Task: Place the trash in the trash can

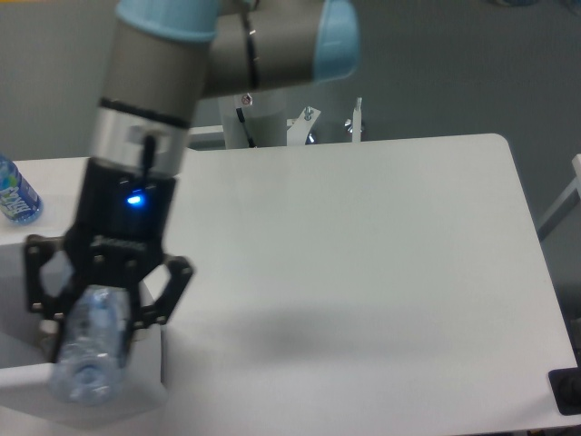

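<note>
1. Jaws (91, 331) are closed around the clear plastic water bottle (88, 350), one black finger on each side of its body; the bottle hangs clear of any support, carried by the grip alone.
2. Bottle: transparent, bluish tint, dented and ribbed walls, somewhat blurred. It is held tipped over, its rounded lower end towards the camera. No label or print can be made out on it.
3. Bottle position: above the trash can (136, 400), at its right-hand end, overlapping the near rim in this view.
4. Trash can: white plastic, thick rim, rounded corner. Most of it is hidden behind the jaws and the bottle; its contents cannot be assessed.
5. Arm: grey metallic wrist segment (145, 109) with light blue joint caps above and a black gripper body below, on which a small blue indicator light (135, 199) is lit.
6. Second bottle (14, 195): blue, with a blue-and-white label, standing on the tabletop at the far left edge of view, well apart from the jaws. The label text is too small to read.
7. Tabletop (363, 254): white, smooth, matt, with rounded corners.
8. Background: grey floor; metal bracket fittings (331, 125) at the tabletop's far edge.
</note>
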